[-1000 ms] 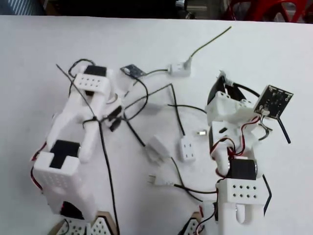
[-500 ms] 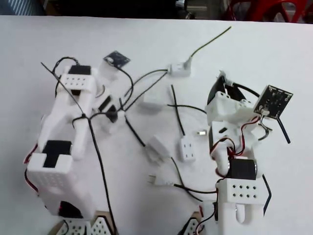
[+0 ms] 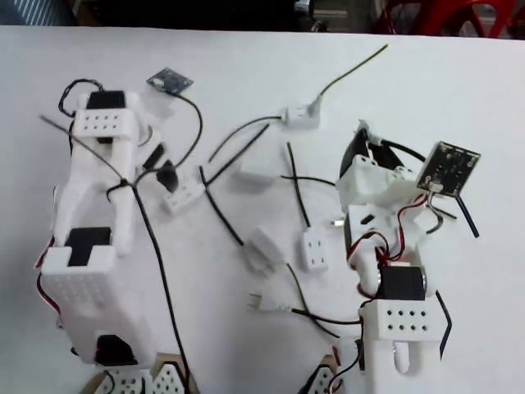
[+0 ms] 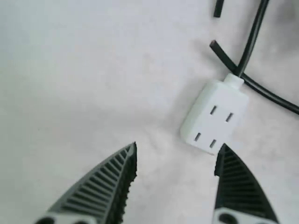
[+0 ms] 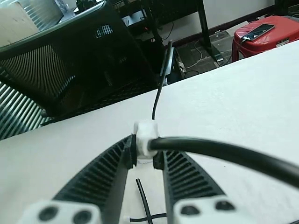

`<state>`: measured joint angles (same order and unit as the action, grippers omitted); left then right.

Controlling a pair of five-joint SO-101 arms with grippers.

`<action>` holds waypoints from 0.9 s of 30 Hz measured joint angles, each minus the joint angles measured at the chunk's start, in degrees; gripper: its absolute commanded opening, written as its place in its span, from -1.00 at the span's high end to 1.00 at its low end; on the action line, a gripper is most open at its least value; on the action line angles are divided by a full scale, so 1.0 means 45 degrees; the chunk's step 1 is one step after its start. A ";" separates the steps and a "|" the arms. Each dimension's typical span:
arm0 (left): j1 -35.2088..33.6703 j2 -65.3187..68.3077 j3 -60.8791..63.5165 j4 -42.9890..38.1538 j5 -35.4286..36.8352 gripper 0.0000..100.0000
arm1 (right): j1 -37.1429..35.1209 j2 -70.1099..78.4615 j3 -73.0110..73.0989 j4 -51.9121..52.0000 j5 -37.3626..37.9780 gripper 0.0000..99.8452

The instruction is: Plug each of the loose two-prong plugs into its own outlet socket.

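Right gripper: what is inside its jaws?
The right gripper holds a white plug with a black cord. The jaws cover its sides and whatever lies beneath.

We record a white counter strewn with black cords. The left pincer sits just beside an outlet socket at left; a second socket lies mid-counter, with a loose plug nearer us.

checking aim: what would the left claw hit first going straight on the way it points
Likely the white rectangular plastic outlet block, lying just ahead of the open left claw, though depth is unclear.
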<state>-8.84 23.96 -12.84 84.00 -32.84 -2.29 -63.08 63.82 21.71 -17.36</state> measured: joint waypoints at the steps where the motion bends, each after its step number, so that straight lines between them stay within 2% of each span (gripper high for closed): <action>1: 0.0000 0.0000 -0.0430 0.0567 0.0000 0.46 | -0.0156 0.0020 0.0000 0.0000 0.0215 0.97; 5: 0.0039 -0.1328 -0.1153 0.2129 0.0000 0.46 | -0.1582 0.1035 0.0000 0.0000 0.1133 0.97; 9: 0.0039 -0.3731 -0.0860 0.2422 0.0449 0.46 | -0.3556 0.2657 0.0000 0.0000 0.2422 0.97; 13: -0.0176 -0.6056 0.0606 0.2325 0.0957 0.46 | -0.5001 0.3790 0.0000 0.0000 0.2989 0.97; 17: -0.1153 -0.8107 0.2989 0.1055 0.1543 0.46 | -0.6349 0.4396 -0.0567 0.0469 0.3067 0.97; 23: -0.2891 -1.1585 0.7795 -0.2110 0.1700 0.46 | -0.8830 0.5978 -0.2755 0.1797 0.3126 0.97; 27: -0.3888 -1.3499 1.0667 -0.3380 0.1895 0.46 | -0.9748 0.7912 -0.4708 0.2696 0.3126 0.97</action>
<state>-26.33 -36.79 35.16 68.79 -24.31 -46.15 -27.47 42.64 33.85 -3.30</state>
